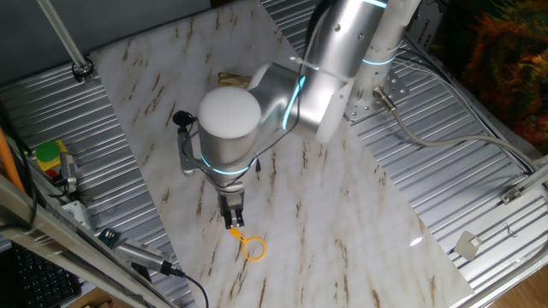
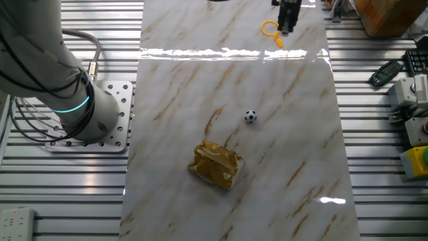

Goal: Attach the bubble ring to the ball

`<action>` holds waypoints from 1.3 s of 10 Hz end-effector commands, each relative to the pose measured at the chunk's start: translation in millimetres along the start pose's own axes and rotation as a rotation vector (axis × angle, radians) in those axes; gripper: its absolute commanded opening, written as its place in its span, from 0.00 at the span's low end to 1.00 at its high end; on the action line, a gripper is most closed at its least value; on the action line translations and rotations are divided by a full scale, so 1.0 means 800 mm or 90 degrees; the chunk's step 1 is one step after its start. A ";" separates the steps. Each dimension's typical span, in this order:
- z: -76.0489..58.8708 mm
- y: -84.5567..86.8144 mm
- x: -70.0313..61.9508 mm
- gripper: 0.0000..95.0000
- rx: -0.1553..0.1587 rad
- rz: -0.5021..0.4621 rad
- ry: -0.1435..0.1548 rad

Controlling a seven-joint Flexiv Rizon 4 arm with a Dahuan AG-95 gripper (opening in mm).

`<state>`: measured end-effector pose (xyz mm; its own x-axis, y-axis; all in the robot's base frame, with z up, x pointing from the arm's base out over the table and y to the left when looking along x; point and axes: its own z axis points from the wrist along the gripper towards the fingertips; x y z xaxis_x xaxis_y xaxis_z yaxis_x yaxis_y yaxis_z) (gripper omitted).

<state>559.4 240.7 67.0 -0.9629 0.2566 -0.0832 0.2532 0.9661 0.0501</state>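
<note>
The bubble ring [image 1: 253,248] is an orange-yellow hoop with a short handle, lying on the marble board near its front edge. It also shows at the far end of the board in the other fixed view [image 2: 269,28]. My gripper [image 1: 234,222] points down right at the end of the handle, also seen in the other fixed view [image 2: 289,28]. Its fingers look close together, but they do not grip the handle. The ball [image 2: 250,116], tiny and black-and-white, sits mid-board, well away from the ring. In the one fixed view the arm hides it.
A crumpled gold foil wrapper [image 2: 215,164] lies on the board beyond the ball, partly visible behind the arm [image 1: 231,79]. The marble board [image 2: 180,80] rests on a ribbed metal table. Boxes and tools [image 2: 414,107] stand beside the board.
</note>
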 end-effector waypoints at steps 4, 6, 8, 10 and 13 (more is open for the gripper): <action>0.014 0.022 0.007 0.00 0.004 0.000 -0.005; 0.021 0.031 0.003 0.00 0.003 0.000 -0.003; 0.023 0.033 0.003 0.00 0.003 0.000 -0.002; 0.025 0.034 0.008 0.00 0.002 0.000 0.000; 0.028 0.037 0.008 0.00 0.004 0.000 0.001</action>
<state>563.3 272.6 44.2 -0.9634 0.2554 -0.0819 0.2527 0.9666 0.0418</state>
